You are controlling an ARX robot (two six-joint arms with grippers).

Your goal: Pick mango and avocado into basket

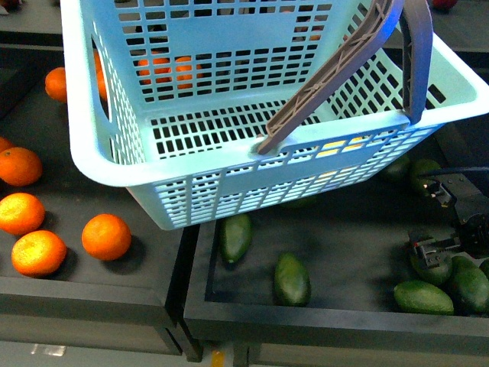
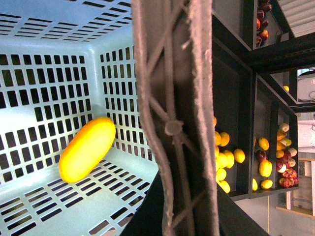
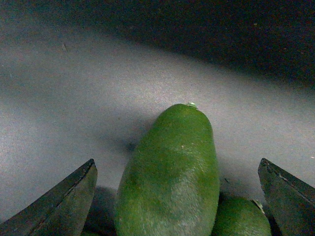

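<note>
**Right arm poised over an avocado while the basket hangs tilted above the trays.**

The large light teal slotted plastic basket (image 1: 229, 191) hangs at 12 o'clock in the front view, canted, with its low corner over the dark flat tray (image 1: 344, 245). Its brown-grey arched handle (image 2: 172, 123) fills the left wrist view. The left gripper's dark fingers show at the bottom of that view, closed on the handle. The smooth oblong yellow-orange mango (image 2: 87, 149) already lies inside, leaning against a slotted wall.

At 4 o'clock in the front view the right gripper (image 1: 434, 220) sits low over a cluster of fruit. Its wrist view shows both dark fingers (image 3: 59, 206) spread wide, not touching the small dark green oval avocado (image 3: 170, 147) that lies between them. A second green avocado (image 3: 241, 216) lies just beside it, apparently touching, on the side of 1 finger.

Likely hazards:
1. The neighbouring fruit may block that finger or be pinched along with the target, giving a skewed hold.
2. The avocado tapers and looks smooth, so a squeeze near its narrow end could push it out of the grip.
3. With the basket tilted, the mango may roll to the low wall and swing the load.
4. The basket overhangs the tray, so a lifted fruit could strike its underside or rim.
</note>
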